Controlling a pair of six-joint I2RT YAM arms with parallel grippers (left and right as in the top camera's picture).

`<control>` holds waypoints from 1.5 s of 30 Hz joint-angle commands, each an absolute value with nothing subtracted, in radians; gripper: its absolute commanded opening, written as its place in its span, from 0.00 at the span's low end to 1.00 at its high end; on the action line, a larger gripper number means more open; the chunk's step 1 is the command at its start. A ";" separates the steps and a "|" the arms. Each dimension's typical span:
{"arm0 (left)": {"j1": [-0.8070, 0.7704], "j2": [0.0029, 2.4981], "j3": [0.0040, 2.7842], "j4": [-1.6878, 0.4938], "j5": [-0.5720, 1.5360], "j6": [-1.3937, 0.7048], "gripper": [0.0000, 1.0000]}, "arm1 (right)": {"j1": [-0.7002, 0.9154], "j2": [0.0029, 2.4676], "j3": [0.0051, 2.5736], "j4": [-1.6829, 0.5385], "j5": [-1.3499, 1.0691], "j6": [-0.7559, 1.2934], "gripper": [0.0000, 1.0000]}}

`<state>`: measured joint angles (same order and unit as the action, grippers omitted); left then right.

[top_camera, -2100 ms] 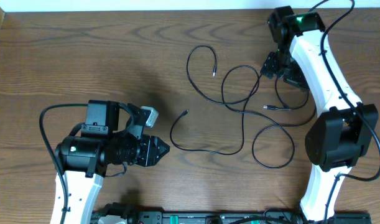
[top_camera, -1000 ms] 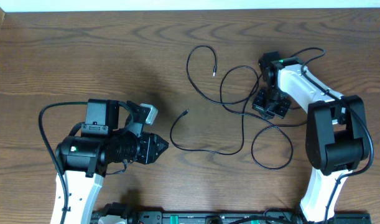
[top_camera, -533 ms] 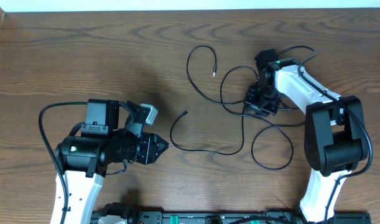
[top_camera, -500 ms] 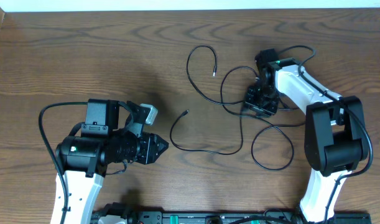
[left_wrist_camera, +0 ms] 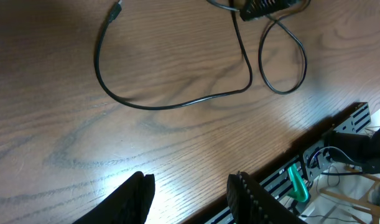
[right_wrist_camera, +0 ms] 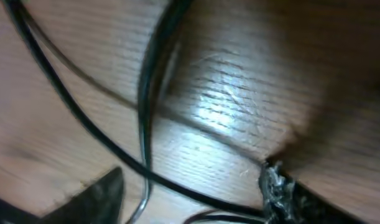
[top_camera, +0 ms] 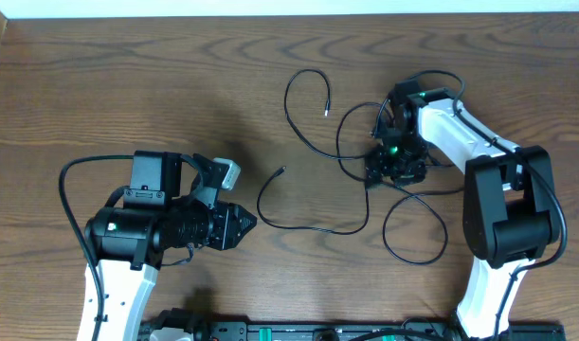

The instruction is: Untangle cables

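Our right hand (top_camera: 391, 166) has swung nearer and to the left over the tabletop (top_camera: 128, 85) and dropped onto the cables (top_camera: 327, 232), which sprawl in black loops over the right half, nearer the far edge. It sits over the spot where several cords cross. In its wrist view the fingers (right_wrist_camera: 106, 190) stand apart with cords running between them, so nothing is gripped yet. The long loop toward the near edge has shifted only slightly. Our left hand (left_wrist_camera: 190, 183), open and empty, hangs by the near edge, left of the middle. We judge that closing on a cord comes next and that the untangling has barely begun.
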<state>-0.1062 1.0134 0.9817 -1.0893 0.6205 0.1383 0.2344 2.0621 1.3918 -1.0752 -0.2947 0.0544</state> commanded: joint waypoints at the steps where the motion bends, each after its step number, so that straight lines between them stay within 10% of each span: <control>1: -0.104 1.012 0.969 -1.090 0.609 0.145 0.44 | 0.237 2.096 1.370 -1.090 -0.264 0.014 0.53; 9: -0.104 1.012 0.969 -1.090 0.609 0.145 0.44 | 0.237 2.096 1.370 -1.056 -0.265 0.014 0.34; 12: -0.104 1.012 0.969 -1.090 0.609 0.145 0.44 | 0.237 2.096 1.371 -1.047 -0.265 0.014 0.01; 45: -0.164 1.012 0.905 -0.863 0.620 0.032 0.13 | 0.352 1.509 1.627 -1.097 -0.324 0.073 0.01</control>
